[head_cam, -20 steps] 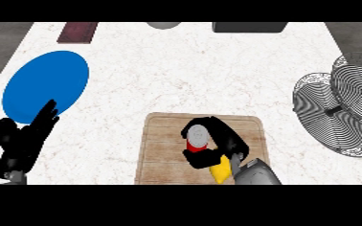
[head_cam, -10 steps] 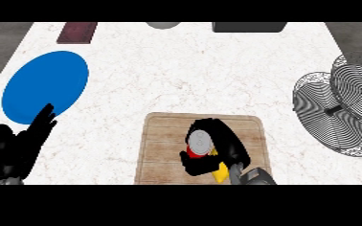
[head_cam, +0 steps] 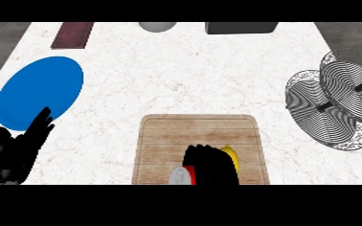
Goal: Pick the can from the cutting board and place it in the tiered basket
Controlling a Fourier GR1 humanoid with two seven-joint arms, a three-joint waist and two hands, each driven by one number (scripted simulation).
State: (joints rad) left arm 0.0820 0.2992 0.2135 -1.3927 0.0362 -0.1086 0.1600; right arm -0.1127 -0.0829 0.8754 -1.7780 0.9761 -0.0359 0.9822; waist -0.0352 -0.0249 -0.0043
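Note:
The can [head_cam: 179, 175], grey-topped with a red side, shows at the near edge of the wooden cutting board [head_cam: 201, 129]. My right hand [head_cam: 210, 165] is curled round it and hides most of it. A yellow patch [head_cam: 230, 154] shows on the hand's right side. The wire tiered basket [head_cam: 324, 106] stands at the counter's right edge, well apart from the hand. At the lower left my left hand [head_cam: 22, 151] rests open, fingers up, just below the blue plate.
A blue plate [head_cam: 40, 92] lies at the left. Along the far edge sit a dark red flat item [head_cam: 73, 33], a grey bowl [head_cam: 157, 26] and a dark grey box [head_cam: 240, 28]. White marble counter [head_cam: 176, 76] spreads between the board and the basket.
My right hand with the can has moved toward the near edge of the board and lower in view. The forearm has dropped out of sight. The left hand shifted only slightly.

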